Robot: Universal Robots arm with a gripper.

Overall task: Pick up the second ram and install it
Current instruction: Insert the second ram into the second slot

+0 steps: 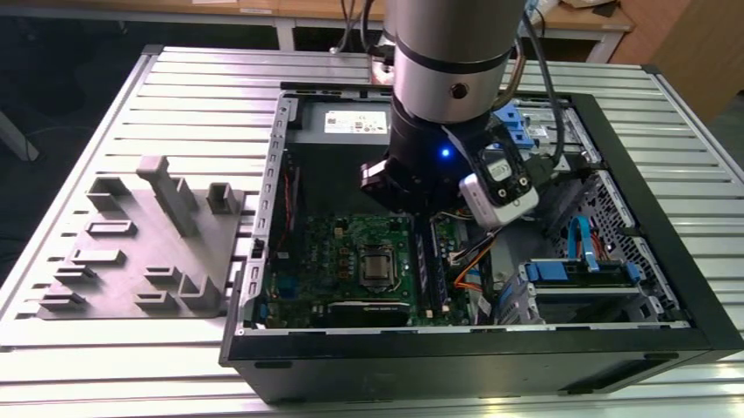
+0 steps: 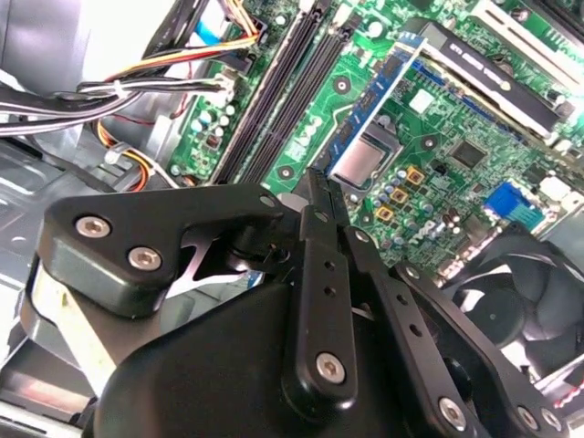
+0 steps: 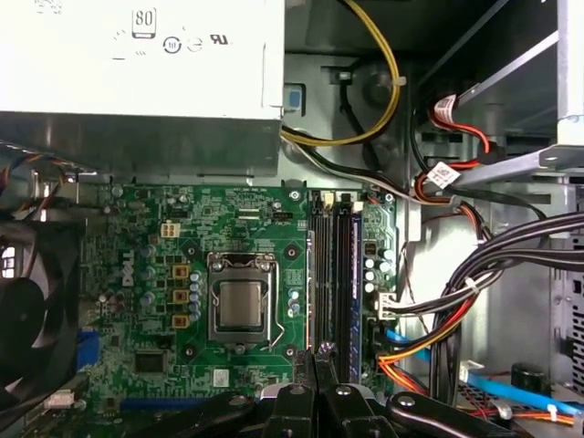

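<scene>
My gripper reaches down into the open computer case, over the motherboard. In the second wrist view its black fingers meet at a narrow tip; the gripper is shut. The second ram, a slim stick showing a bluish face, runs on from that tip along the edge of the processor socket. It lies parallel to the long dark memory slots. In the first wrist view the gripper lines up with the slot nearest the socket. The stick is not yet seated in a slot.
The power supply borders the board's far end. Bundled cables run beside the slots, and a black fan sits on the other side. A drive cage stands at the exterior view's right. A grey slotted fixture lies on the table outside the case.
</scene>
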